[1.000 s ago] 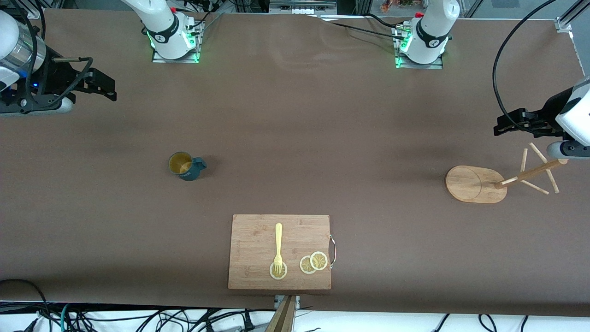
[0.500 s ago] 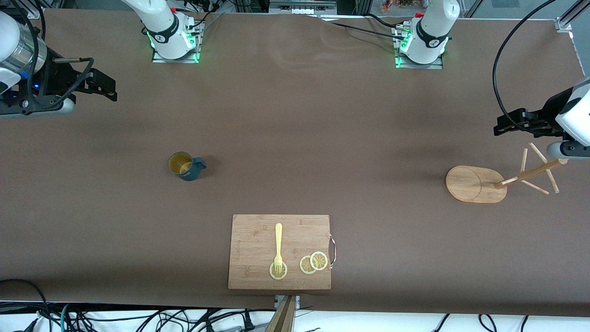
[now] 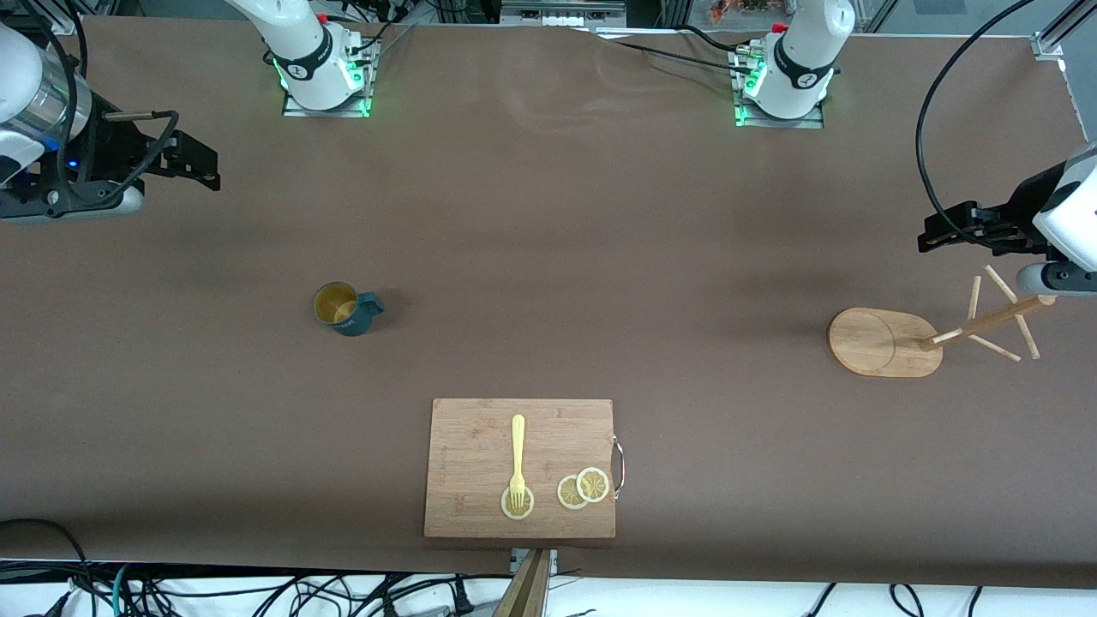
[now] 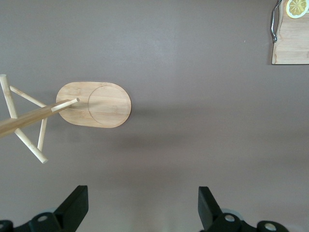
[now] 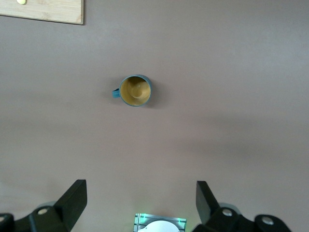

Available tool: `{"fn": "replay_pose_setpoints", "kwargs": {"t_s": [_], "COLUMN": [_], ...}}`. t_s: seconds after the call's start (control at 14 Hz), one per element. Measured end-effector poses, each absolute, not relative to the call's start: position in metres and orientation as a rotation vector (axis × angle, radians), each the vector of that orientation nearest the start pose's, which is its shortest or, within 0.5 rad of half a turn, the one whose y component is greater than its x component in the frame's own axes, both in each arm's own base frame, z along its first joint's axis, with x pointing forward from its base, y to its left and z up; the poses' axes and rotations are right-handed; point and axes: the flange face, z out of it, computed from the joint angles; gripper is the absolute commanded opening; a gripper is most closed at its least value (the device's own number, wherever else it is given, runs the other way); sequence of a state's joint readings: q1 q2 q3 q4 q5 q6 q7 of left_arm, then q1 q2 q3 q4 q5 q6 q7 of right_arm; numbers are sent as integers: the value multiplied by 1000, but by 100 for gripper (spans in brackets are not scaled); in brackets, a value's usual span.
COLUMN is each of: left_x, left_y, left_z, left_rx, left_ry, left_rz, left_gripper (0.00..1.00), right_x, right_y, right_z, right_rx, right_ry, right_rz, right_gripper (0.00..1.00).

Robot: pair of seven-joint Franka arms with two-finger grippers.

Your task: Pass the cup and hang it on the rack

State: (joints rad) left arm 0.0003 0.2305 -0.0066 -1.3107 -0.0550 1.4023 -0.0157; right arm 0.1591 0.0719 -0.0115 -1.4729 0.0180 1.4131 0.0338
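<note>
The cup [image 3: 343,307], dark teal with a tan inside, stands upright on the brown table toward the right arm's end, its handle pointing toward the middle of the table. It also shows in the right wrist view [image 5: 135,90]. My right gripper [image 3: 206,167] is open and empty, high over the table's end and well apart from the cup; it also shows in its own wrist view [image 5: 141,198]. The rack [image 3: 883,341] stands near the left arm's end, and also shows in the left wrist view [image 4: 96,104]. My left gripper [image 3: 930,236] is open and empty, up in the air beside the rack [image 4: 142,205].
A wooden cutting board [image 3: 520,467] with a metal handle lies at the table edge nearest the front camera. It carries a yellow fork [image 3: 517,458] and lemon slices [image 3: 583,488]. The arm bases [image 3: 321,73] stand at the edge farthest from that camera.
My right gripper has shifted slightly over its end of the table. The left arm, the cup and the rack have not moved.
</note>
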Motion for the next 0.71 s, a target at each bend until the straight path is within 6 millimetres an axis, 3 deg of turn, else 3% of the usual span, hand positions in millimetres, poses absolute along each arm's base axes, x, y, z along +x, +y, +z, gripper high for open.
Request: {"fn": "replay_pose_setpoints", "kwargs": {"t_s": [0.14,0.29,0.71], "left_x": [606,606,606], "left_y": [-10,-10,-10], "left_z": [598,598,598], "left_rx": [-3189,-3189,-3189], "left_ry": [-6,-6,-6], "left_rz": [223,223,222], "left_gripper": [100,100,100], "right_x": [555,558,566], "right_y": [85,85,84], "right_z": [608,586,466], "right_rx": [-3123,-3123,-3125], "right_ry": [-188,-187,-175], "right_rz": [224,249,183], "right_gripper": [100,99,99]}}
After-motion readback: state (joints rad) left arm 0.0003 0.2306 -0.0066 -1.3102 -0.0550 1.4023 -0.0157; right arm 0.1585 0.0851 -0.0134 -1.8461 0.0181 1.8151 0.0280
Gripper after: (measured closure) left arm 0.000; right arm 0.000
